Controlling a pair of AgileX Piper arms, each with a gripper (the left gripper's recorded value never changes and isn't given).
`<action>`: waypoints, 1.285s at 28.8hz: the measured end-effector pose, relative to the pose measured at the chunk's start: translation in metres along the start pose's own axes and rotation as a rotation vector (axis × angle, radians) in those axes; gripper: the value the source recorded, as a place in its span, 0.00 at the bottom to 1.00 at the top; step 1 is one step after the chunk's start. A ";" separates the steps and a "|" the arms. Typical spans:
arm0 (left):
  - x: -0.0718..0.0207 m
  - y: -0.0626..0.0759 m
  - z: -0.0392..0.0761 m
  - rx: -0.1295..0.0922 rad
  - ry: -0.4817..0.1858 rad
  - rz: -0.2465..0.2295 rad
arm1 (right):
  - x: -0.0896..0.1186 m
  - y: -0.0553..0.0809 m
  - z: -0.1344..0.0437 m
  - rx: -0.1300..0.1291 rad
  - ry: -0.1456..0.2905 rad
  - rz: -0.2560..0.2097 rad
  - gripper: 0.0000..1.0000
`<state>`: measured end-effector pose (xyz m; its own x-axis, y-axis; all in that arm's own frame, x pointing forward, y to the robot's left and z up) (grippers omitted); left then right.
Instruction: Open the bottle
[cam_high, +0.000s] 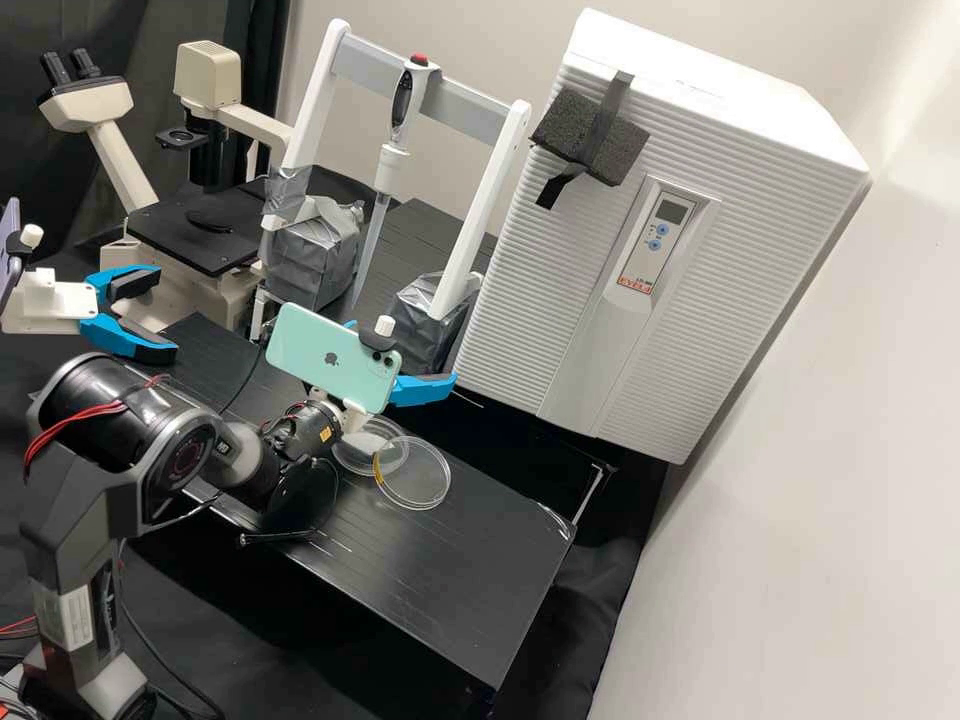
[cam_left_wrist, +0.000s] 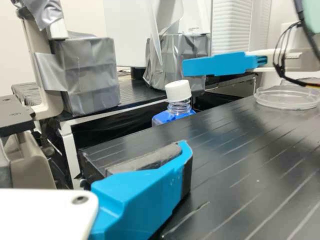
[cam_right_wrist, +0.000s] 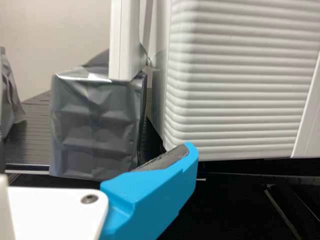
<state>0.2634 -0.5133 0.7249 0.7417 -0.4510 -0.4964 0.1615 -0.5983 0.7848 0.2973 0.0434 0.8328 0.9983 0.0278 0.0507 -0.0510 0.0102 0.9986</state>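
bottle (cam_left_wrist: 178, 102) | upright behind bench (cam_left_wrist: 240, 150) edge | left end effector (cam_high: 165, 312) spread, well apart

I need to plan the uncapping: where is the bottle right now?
In the left wrist view the bottle stands upright, white cap on, just beyond the black bench's edge, in front of a grey taped block.

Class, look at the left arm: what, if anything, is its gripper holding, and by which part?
Nothing. The left gripper is open and empty; the bottle stands free on the bench, white cap on.
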 end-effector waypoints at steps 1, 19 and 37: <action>0.0000 0.000 0.000 0.000 0.000 0.000 | -0.003 0.002 -0.002 0.004 0.006 0.004 1.00; 0.0021 -0.001 0.003 0.000 -0.012 -0.003 | -0.053 -0.021 -0.045 0.036 0.236 -0.108 1.00; 0.0036 0.000 0.002 0.000 -0.009 0.002 | -0.033 -0.051 -0.049 -0.053 0.213 -0.173 1.00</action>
<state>0.2651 -0.5160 0.7225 0.7363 -0.4577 -0.4983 0.1605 -0.5973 0.7858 0.2660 0.0905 0.7799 0.9643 0.2307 -0.1301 0.1131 0.0854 0.9899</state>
